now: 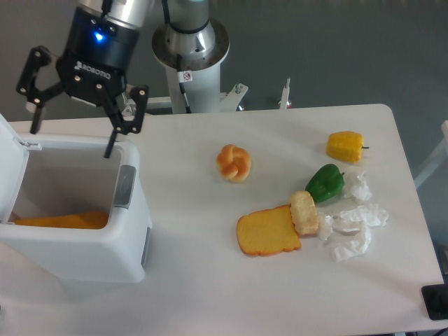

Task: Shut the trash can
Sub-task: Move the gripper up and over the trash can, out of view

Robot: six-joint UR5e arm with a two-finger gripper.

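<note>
Fingers (110, 149) spread wide above open trash can (77, 241) rear rim.

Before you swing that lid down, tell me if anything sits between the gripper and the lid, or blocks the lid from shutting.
Nothing visible does. The open gripper hangs above the back rim of the trash can, with clear air toward the raised lid at the left. The orange item lies low inside the bin, well under the rim.
</note>
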